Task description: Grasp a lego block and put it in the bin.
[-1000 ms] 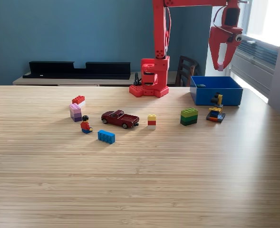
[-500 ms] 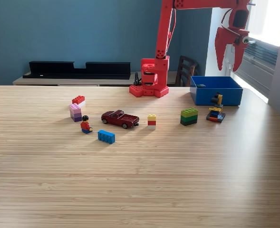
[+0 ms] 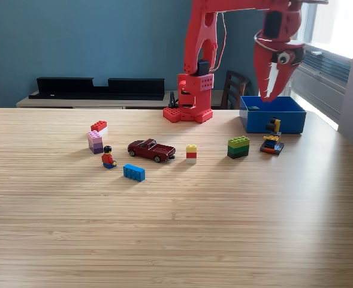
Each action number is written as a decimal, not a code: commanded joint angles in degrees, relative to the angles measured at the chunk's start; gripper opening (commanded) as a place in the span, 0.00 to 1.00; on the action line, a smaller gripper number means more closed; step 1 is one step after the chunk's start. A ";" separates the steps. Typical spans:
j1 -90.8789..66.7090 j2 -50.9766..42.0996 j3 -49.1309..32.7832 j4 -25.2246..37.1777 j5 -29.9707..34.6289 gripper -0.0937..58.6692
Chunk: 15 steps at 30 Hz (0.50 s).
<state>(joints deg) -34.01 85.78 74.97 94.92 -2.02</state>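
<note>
With so many pieces strewn below me, I judged I might knock a neighbour or pinch the wrong one. My gripper (image 3: 271,90) hung high, jaws shut, holding nothing. The green block (image 3: 238,147) lay below, nearer the camera; the bin (image 3: 272,121) sat almost directly beneath.

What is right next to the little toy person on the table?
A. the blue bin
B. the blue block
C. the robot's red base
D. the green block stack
B: the flat blue block lies just beside the toy person on its right in the exterior view, while the other three sit much farther off.
</note>
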 commanded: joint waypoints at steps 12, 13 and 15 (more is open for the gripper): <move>26.46 1.41 2.81 -0.53 -3.52 0.00; 26.89 1.41 3.16 -0.88 -3.87 0.00; 27.86 1.41 3.69 -1.76 -4.31 0.00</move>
<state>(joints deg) -7.73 85.69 78.93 94.83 -5.62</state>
